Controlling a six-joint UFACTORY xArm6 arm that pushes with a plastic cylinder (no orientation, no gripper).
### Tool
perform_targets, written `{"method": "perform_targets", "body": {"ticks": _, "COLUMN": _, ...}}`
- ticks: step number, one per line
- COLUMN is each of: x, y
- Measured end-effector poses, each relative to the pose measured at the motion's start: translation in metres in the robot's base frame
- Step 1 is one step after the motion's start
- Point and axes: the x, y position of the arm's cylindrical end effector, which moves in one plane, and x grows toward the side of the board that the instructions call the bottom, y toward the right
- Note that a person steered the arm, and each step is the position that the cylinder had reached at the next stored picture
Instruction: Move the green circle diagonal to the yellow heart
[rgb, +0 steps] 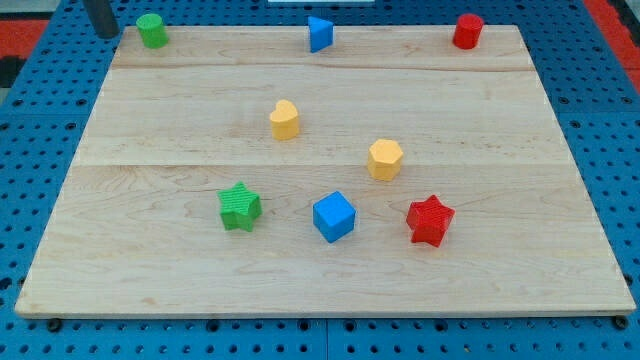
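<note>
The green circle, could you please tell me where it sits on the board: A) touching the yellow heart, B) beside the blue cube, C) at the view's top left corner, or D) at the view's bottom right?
C: the green circle stands at the board's top left corner in the view, just right of my tip, far from the yellow heart.

Circle (152, 30) top-left corner, heart (284, 119) mid-board (well apart).

Dark rod upright at view's top-left corner, mostly cropped; my tip (103, 34) down near surface.
</note>
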Motion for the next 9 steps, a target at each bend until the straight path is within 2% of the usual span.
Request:
{"method": "perform_targets", "body": {"ticks": 2, "x": -0.012, "y": 0.022}}
{"method": "perform_targets", "body": {"ticks": 5, "x": -0.012, "y": 0.097}}
{"method": "perform_targets", "body": {"ticks": 7, "x": 0.013, "y": 0.101}}
{"method": "perform_targets", "body": {"ticks": 9, "x": 0.026, "y": 0.138}}
